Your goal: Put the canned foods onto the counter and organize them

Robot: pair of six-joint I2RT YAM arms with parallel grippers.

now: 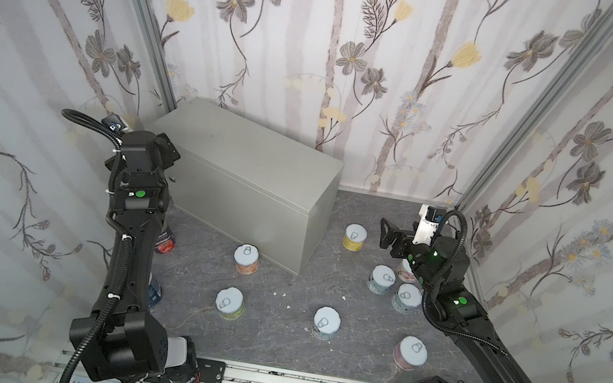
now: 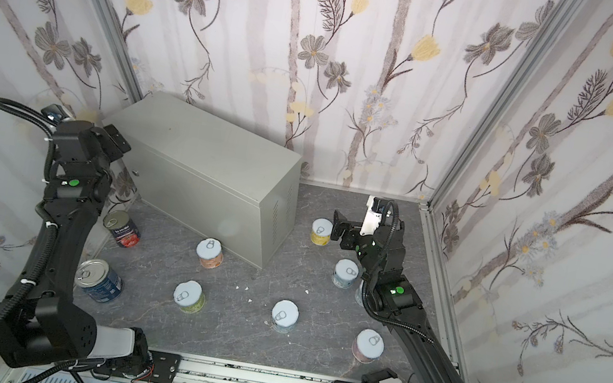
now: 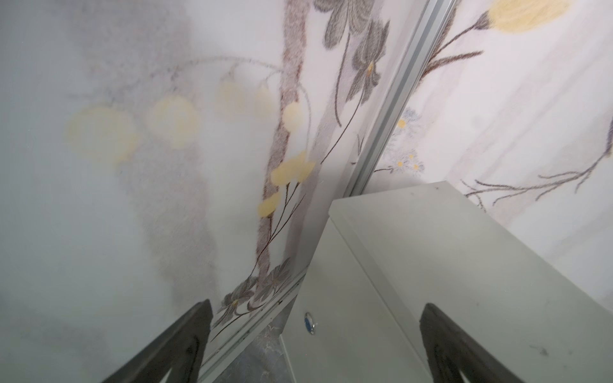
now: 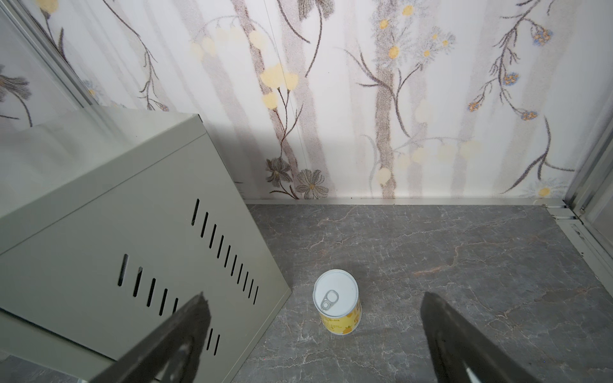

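- Tool, right side: the right gripper (image 1: 387, 234) is spread wide and empty. It is pointed nearly level, with the yellow can (image 4: 336, 301) framed between the fingers in the right wrist view and not touched.
- Tool, left side: the left gripper (image 3: 316, 306) is spread wide and empty. It is held at the front of the counter (image 1: 244, 148), near the round lock (image 3: 309, 321) and the side wall.
- Stock: no tin is seen on the counter; every tin in view stands on the grey floor (image 1: 271, 342).
- Hazard: the yellow can stands near the counter's vented end, so a finger lowered off-centre could tip it or scrape the metal.
- Hazard: the clustered short cans (image 1: 382, 280) lie under the right arm and could be knocked when a load is swung.
- Hazard: the left gripper is boxed between wall and counter, and either could be struck.
- Obstructions: the tall cans (image 2: 121, 229) stand beside the left arm and are partly hidden by it in a top view.
- Sundries: white crumbs (image 1: 281, 293) are scattered mid-floor.
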